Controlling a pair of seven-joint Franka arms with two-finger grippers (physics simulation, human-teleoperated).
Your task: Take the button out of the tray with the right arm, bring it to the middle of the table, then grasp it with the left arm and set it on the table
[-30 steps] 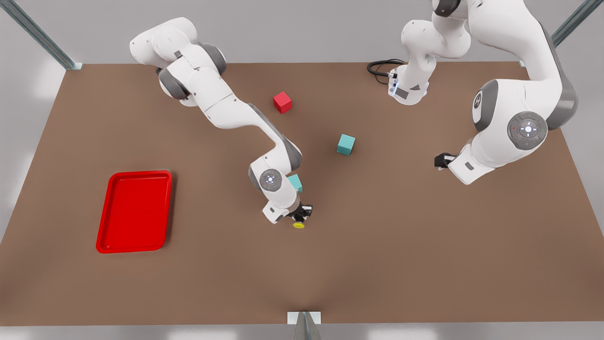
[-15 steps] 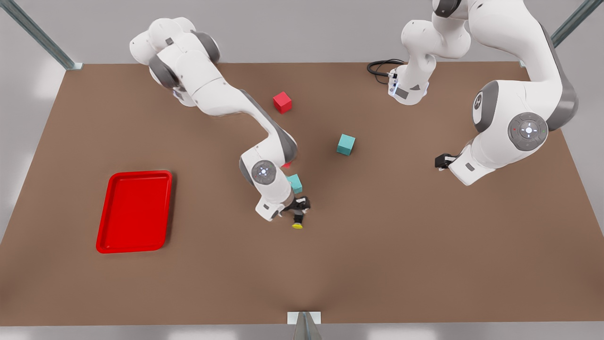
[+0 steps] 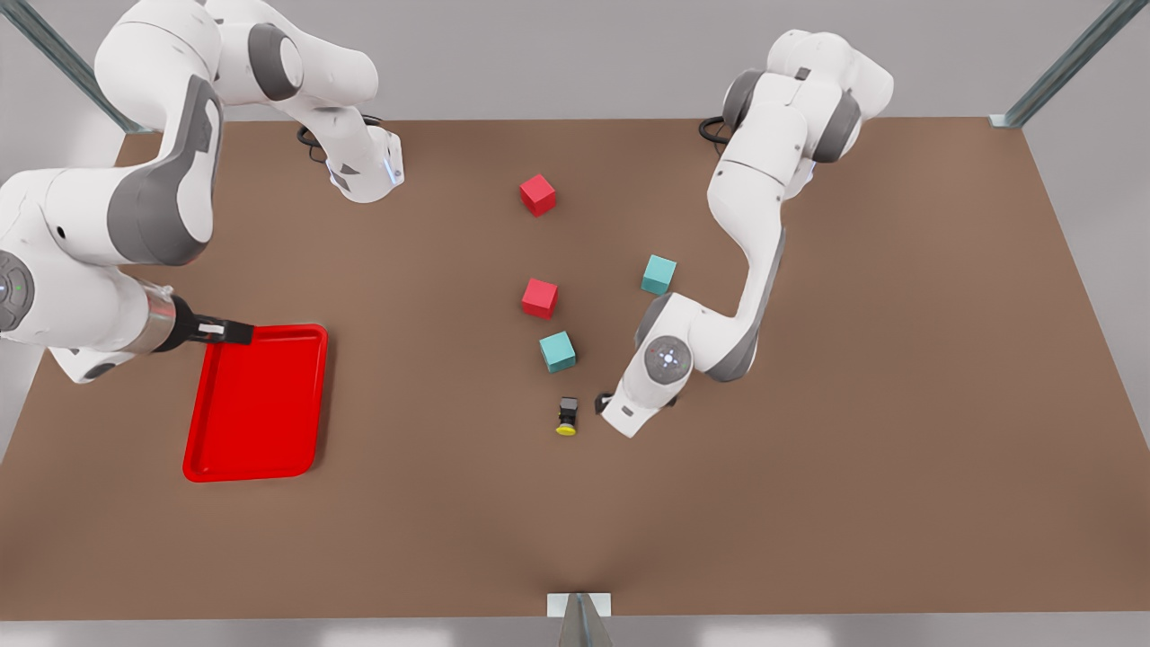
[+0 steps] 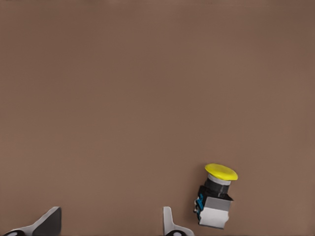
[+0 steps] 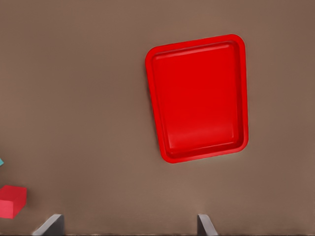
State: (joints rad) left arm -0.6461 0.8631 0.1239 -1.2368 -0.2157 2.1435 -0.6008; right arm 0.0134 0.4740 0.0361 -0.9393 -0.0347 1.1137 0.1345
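Note:
The button [image 3: 567,417] lies on its side on the table [image 3: 809,503] near the middle, yellow cap toward the front edge. My left gripper [image 3: 604,399], on the arm at the front view's right, hovers just beside it. In the left wrist view the button [image 4: 216,196] sits outside the open left gripper [image 4: 109,227], close to one fingertip [image 4: 170,223]. My right gripper [image 3: 226,332] hangs above the far edge of the red tray [image 3: 256,449], open and holding nothing. The right wrist view looks down on the bare tray [image 5: 199,98] beyond the right gripper [image 5: 128,228].
Two red cubes [image 3: 537,194] [image 3: 540,297] and two teal cubes [image 3: 659,274] [image 3: 558,351] stand behind the button; the nearer teal one is close to it. A red cube [image 5: 12,201] shows in the right wrist view. Brown table stretches open toward the front edge.
The right gripper let go of the button and pulled back over the tray. The left arm swung in from the front view's right to beside the button, which stayed in place.

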